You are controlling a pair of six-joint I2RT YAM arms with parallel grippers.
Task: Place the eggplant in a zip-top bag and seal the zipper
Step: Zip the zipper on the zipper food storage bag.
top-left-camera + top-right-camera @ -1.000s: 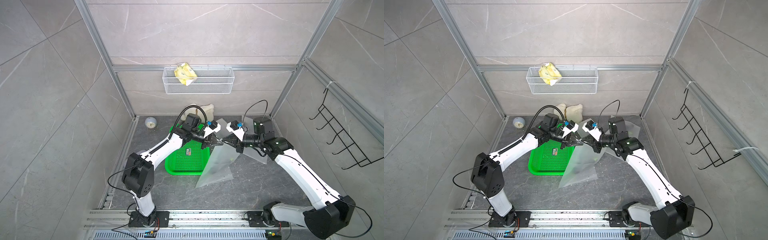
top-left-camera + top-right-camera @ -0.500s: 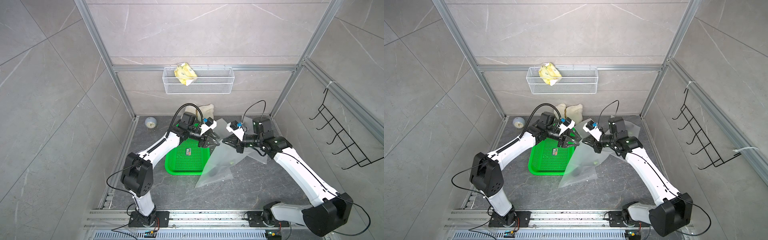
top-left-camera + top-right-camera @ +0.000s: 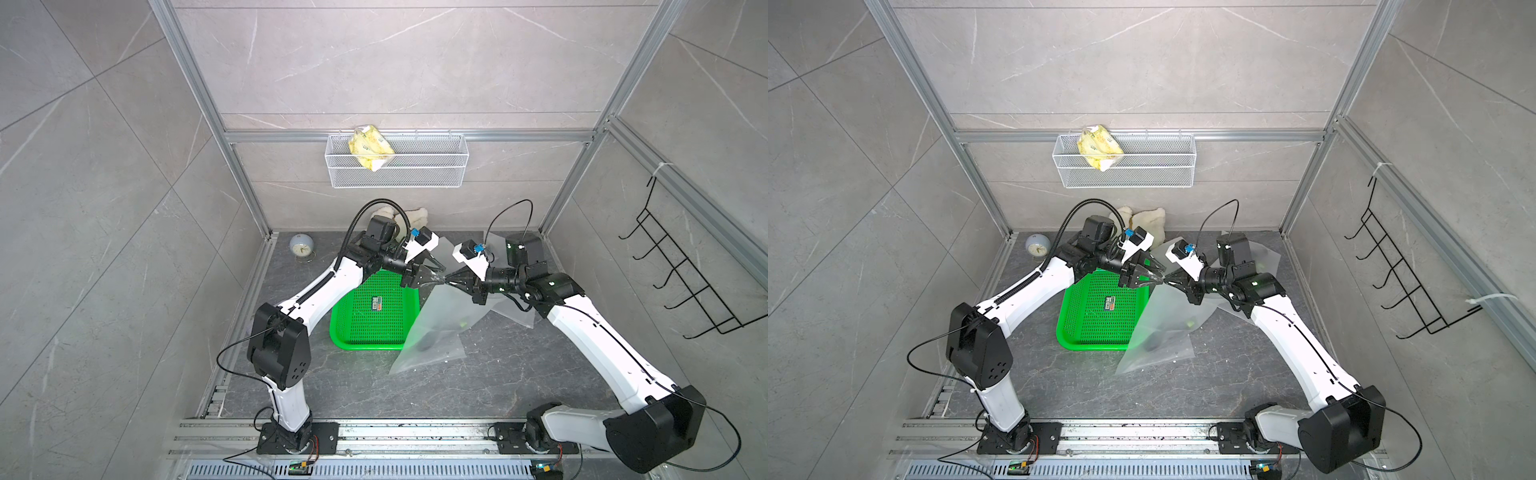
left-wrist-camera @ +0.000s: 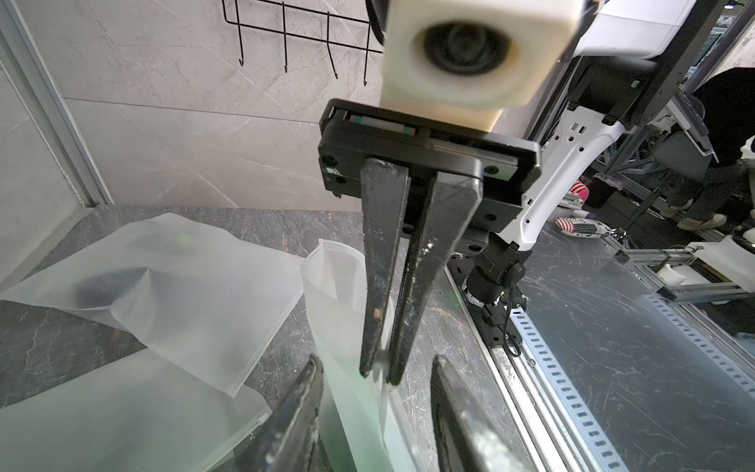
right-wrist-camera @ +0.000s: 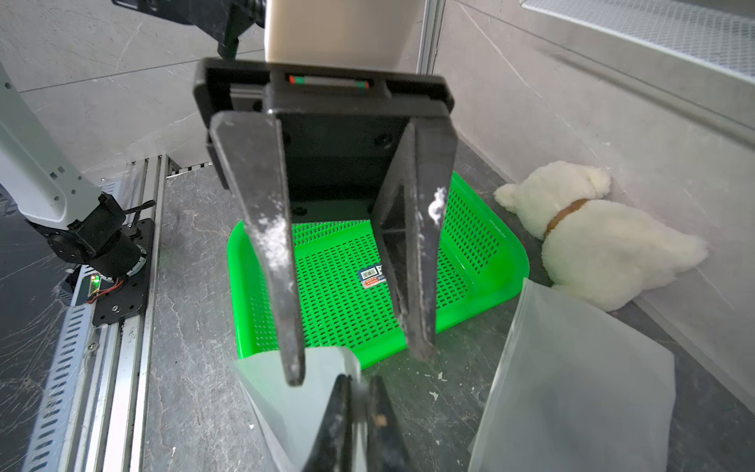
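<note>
Left pincer (image 3: 440, 275), closed a second ago, now spread, straddles the zip-top bag (image 3: 444, 316) rim beside the right pincer (image 3: 451, 279), which pinches it; eggplant (image 3: 428, 341) lies bagged below both, sealing apparently next.

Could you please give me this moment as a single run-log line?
right gripper jaws: shut on zip-top bag top edge | left gripper jaws: open at same edge | eggplant: inside bag | seal: cannot tell

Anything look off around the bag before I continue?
The bag hangs askew, pinched only by the right claw; the left claw straddles its edge, open. White flecks litter the table by the basket.
</note>
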